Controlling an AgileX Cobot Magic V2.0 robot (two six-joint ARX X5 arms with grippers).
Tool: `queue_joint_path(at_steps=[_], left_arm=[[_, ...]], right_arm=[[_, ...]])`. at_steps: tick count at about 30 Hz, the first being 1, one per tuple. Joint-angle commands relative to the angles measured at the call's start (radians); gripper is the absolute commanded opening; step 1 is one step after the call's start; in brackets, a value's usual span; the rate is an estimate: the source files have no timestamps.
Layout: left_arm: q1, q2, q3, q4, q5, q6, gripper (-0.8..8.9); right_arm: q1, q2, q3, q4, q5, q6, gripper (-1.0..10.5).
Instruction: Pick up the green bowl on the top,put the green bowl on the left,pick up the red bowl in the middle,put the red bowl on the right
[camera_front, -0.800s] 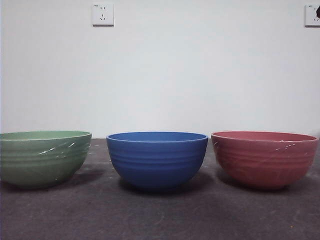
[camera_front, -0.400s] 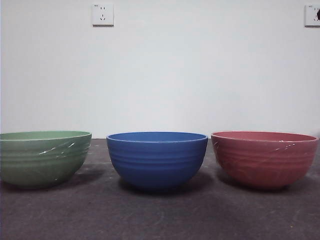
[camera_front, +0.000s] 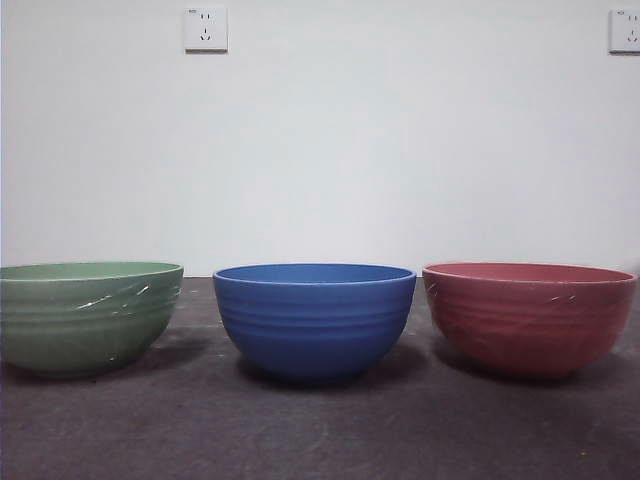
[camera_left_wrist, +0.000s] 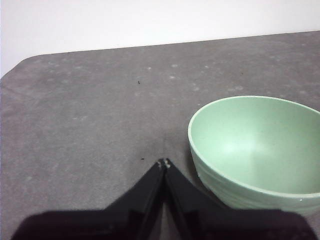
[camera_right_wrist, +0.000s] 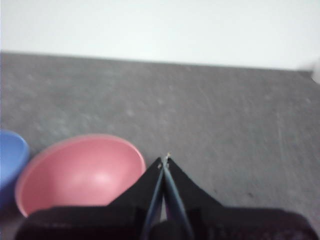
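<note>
The green bowl (camera_front: 88, 315) stands upright and empty on the table at the left of the front view. It also shows in the left wrist view (camera_left_wrist: 257, 150). The red bowl (camera_front: 528, 316) stands upright and empty at the right, and it shows in the right wrist view (camera_right_wrist: 80, 172). My left gripper (camera_left_wrist: 163, 163) is shut and empty, above the bare table beside the green bowl. My right gripper (camera_right_wrist: 164, 160) is shut and empty, raised beside the red bowl. Neither gripper shows in the front view.
A blue ribbed bowl (camera_front: 314, 316) stands between the green and red bowls; its edge shows in the right wrist view (camera_right_wrist: 10, 160). The dark grey table (camera_front: 320, 430) ends at a white wall with two sockets (camera_front: 205, 29).
A dark arm tip at the top right corner of the front view has gone out of the picture. The three bowls have not moved.
</note>
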Motion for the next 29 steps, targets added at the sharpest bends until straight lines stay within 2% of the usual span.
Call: queue_joint_path(at_steps=[1,6,12,29], left_arm=[[0.003,-0.002,-0.016,0.002,-0.002,-0.006,-0.04],[0.003,-0.002,-0.016,0.002,-0.001,-0.006,-0.04],[0.003,-0.002,-0.016,0.002,-0.001,-0.006,-0.04],[0.003,-0.002,-0.016,0.002,-0.001,-0.006,-0.04]], right_arm=[[-0.044,-0.044,-0.076,0.028,-0.063,-0.08,0.0],[-0.066,-0.091,-0.208,0.134,-0.068,-0.095,0.0],[-0.066,-0.129,-0.309,0.18,-0.082,-0.063,0.0],[-0.07,-0.123,-0.324,0.219,-0.076,-0.039,0.0]])
